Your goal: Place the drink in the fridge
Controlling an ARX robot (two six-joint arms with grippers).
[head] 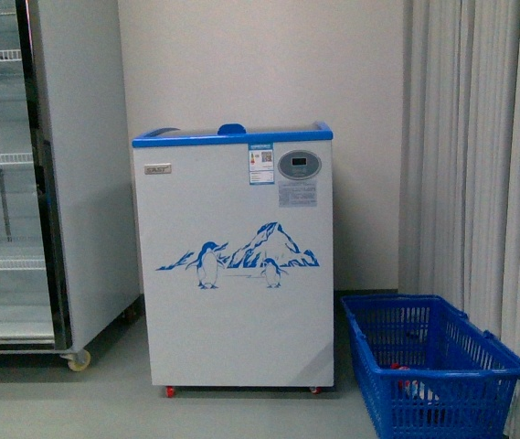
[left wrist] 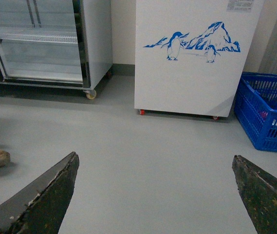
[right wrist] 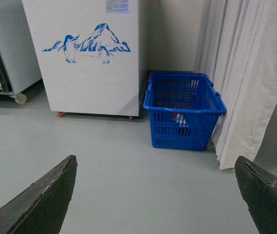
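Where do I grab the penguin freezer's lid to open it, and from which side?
Probably the blue handle sticking up at the middle of the fridge top: it stands up from the rim there. Come from the front, over the blue rim, and pinch across it.

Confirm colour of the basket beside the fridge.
Blue basket, best seen in the right wrist view.
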